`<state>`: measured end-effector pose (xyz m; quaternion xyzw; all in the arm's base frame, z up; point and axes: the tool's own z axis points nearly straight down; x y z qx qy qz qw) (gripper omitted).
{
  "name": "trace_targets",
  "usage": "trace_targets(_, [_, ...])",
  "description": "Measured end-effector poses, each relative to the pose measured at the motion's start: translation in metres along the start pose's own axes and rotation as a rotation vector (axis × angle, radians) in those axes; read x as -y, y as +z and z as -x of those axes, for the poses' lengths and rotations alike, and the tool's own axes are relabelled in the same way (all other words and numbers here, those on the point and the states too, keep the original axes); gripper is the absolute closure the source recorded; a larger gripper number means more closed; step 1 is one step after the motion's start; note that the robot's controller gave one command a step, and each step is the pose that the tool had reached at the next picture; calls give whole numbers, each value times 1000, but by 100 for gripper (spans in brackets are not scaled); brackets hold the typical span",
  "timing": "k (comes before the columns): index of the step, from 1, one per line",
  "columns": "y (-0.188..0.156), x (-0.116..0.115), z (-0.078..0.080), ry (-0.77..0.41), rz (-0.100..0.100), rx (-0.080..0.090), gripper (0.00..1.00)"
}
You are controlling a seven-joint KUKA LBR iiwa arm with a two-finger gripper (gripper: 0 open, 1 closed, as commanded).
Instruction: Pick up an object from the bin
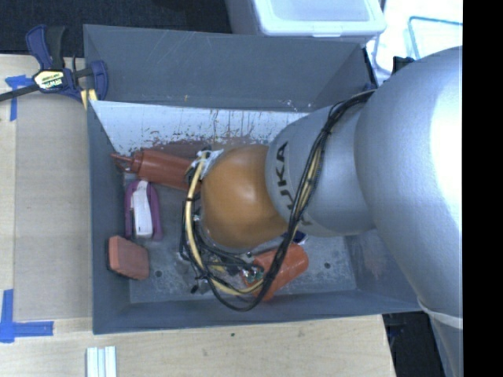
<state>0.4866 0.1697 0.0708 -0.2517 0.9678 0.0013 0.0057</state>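
- In the camera view, the big silver arm (pixel 377 155) reached in from the right and hung over the middle of the grey metal bin (pixel 236 61).
- I could not tell if the pincer was apart or together, because the arm's round orange wrist cover (pixel 236 199) and its black and yellow cables (pixel 212 281) sat on top of it.
- The thing closest under the cables was a smooth orange rounded thing (pixel 291 264), near the bin's front wall. Just one end peeked out, so I could not tell what it was.
- I thought it would be light and a bit slippery. I would squeeze it across its narrow middle.
- A long red-brown bottle shape (pixel 161 167) lay by the back wall, its end beside the cover. It looked stiff and likely to roll, so I would grab it across the body.
- On the left lay a purple and white plastic thing (pixel 142 210) and a dull red block with soft corners (pixel 128 258), just beside each other. The block looked squashy and easy to pinch.
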Motion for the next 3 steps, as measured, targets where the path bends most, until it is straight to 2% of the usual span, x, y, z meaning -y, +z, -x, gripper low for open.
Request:
trace_targets(2, [-2,0,0,3,0,2,100])
trace_targets(3, [-23,0,-1,3,1,-3,100])
